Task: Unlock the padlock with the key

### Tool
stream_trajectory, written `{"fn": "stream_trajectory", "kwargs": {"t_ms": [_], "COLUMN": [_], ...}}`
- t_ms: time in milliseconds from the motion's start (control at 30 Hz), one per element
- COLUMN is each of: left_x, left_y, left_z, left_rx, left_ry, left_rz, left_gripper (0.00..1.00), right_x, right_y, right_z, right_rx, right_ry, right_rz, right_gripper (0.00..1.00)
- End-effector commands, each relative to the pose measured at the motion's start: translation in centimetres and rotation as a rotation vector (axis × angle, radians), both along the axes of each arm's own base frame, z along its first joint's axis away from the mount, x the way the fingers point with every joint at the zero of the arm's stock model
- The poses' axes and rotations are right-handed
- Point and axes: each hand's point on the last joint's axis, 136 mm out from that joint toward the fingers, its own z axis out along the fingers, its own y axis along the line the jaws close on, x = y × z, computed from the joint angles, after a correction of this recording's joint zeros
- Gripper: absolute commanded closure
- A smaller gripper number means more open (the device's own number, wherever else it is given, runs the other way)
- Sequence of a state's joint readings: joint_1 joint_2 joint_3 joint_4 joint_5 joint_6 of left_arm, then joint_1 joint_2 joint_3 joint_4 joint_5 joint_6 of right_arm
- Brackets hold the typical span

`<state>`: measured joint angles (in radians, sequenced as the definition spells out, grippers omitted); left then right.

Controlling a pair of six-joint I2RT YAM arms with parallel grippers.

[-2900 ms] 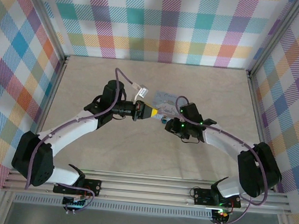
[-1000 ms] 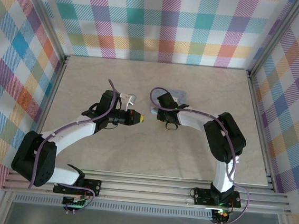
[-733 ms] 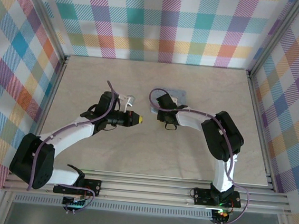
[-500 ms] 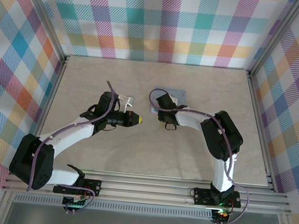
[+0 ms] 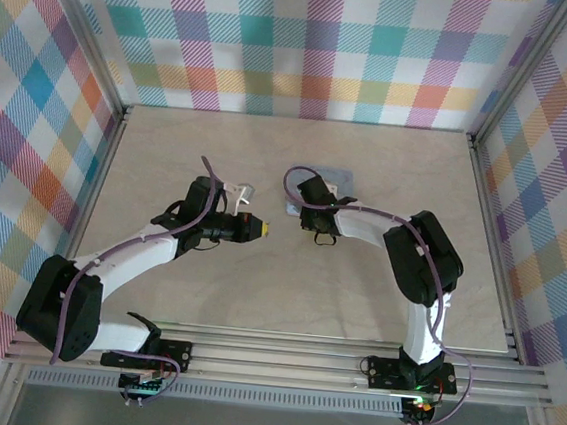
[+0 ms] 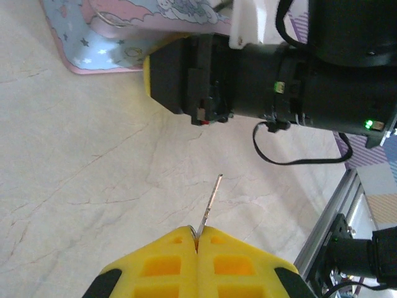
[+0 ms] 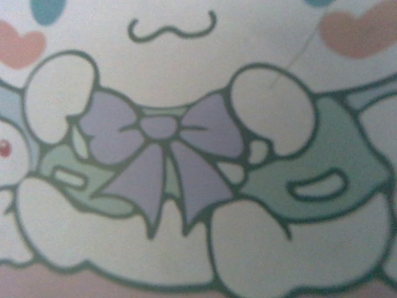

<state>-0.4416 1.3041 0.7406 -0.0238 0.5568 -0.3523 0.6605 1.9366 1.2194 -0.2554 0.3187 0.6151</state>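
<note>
Left arm reaches from its base at the near-left up & in toward mid-table (image 5: 356,290), forearm about level, left claw (image 5: 260,228) pointing right. In the left wrist view its yellow fingers (image 6: 167,264) are pressed together on the key (image 6: 211,200), a thin metal blade sticking out past the tips, over bare table and aimed toward the right claw (image 6: 177,77).

Right arm is folded back hard: elbow out to the right, forearm running left, wrist low over the near-left corner of the tin (image 5: 339,181). Right claw (image 5: 298,207) sits at that corner; can't tell if it's released or clenched, fingers hidden behind the black body w/ yellow edge. Green light on its wrist housing (image 6: 369,124).

Padlock (image 5: 292,210): prob. the tiny bluish bit right at the right claw's tip, beside the tin's corner; too small to be sure.

Tin (image 6: 87,46) has pink rim, pale blue w/ stars. Right wrist cam is close on the lid (image 7: 161,186): cartoon figure, purple bow, pink hearts, blurry.
</note>
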Motion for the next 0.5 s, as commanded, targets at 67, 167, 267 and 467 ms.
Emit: {"fn": "stream_trajectory", "kwargs": {"t_ms": [67,167,267,467], "left_x": [-0.1,-0.9,-1.3,-1.1], "left_y": [0.5,0.6,0.0,-0.8], "left_z": [1.5,0.4,-0.4,-0.1], "left_rx": [-0.046,-0.038,-0.054,-0.078], "left_ry": [-0.052,-0.047,-0.022,-0.040], "left_rz": [0.027,-0.001,-0.042,-0.071], "left_gripper": [1.00,1.00,1.00,1.00], "right_x": [-1.0,-1.8,-2.5,-3.6], "right_y": [1.5,2.0,2.5,3.6], "right_z": [4.1,5.3,6.4,7.1], "right_rx": [0.077,0.101,0.128,0.209], "right_ry": [0.015,0.057,0.081,0.159], "right_rz": [0.076,0.112,0.145,0.182], "right_gripper": [0.96,0.99,1.00,1.00]}}
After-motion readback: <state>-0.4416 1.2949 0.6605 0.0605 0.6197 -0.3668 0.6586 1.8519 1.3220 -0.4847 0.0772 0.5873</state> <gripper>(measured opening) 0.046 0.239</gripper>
